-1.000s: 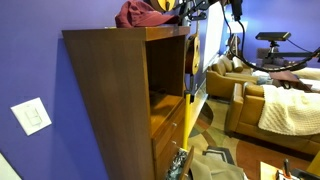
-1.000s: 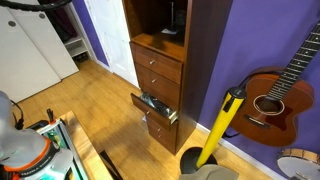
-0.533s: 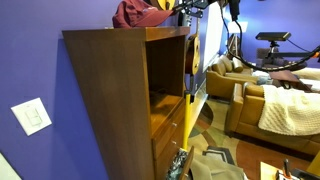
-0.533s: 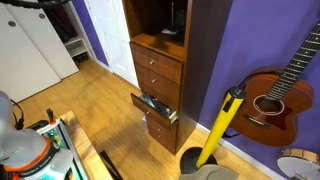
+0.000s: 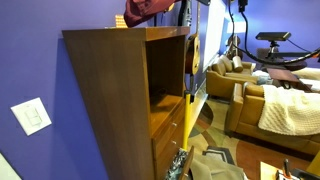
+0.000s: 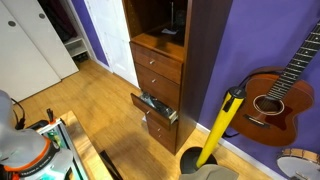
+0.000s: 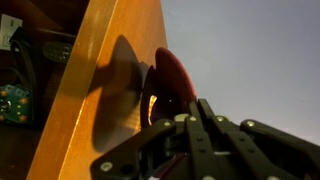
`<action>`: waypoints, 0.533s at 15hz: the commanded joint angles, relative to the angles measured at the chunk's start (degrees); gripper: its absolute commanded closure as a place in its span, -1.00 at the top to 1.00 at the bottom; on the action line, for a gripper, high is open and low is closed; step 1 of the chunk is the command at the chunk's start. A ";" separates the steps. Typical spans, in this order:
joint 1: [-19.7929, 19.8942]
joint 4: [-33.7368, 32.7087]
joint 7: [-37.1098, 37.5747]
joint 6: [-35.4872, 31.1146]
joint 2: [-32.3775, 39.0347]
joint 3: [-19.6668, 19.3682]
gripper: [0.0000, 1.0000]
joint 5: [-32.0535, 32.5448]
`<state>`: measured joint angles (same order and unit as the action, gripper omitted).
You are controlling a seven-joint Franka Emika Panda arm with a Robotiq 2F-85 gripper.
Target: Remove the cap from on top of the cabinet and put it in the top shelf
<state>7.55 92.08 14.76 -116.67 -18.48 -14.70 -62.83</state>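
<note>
The maroon cap (image 5: 150,8) hangs lifted clear of the top of the dark-brown cabinet (image 5: 115,90), at the upper edge of an exterior view. My gripper (image 5: 179,6) is shut on the cap's right side. In the wrist view the cap (image 7: 170,78) sits between my fingers (image 7: 192,118), above the orange-brown cabinet top (image 7: 110,70). The top shelf (image 5: 165,72) is open below, with dark walls and a lighter floor. It also shows in an exterior view (image 6: 165,20). The cap and gripper are out of that view.
A small pale object (image 5: 119,21) lies on the cabinet top. A lower drawer (image 6: 155,108) stands pulled open. A yellow pole (image 6: 220,125) and a guitar (image 6: 275,95) lean beside the cabinet. Tan sofas (image 5: 265,105) stand behind it.
The cap has risen off the cabinet top and moved right with my gripper. A pale object under it has come into sight.
</note>
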 commanded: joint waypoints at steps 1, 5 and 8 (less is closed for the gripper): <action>1.05 0.03 0.05 1.54 -2.60 -0.84 -0.97 -1.70; 1.77 -1.08 3.06 3.56 -4.76 -1.45 -0.97 -0.72; 2.77 -1.84 6.10 4.06 -6.35 -1.35 -0.97 0.32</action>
<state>9.19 91.05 17.56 -114.59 -23.35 -15.82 -63.13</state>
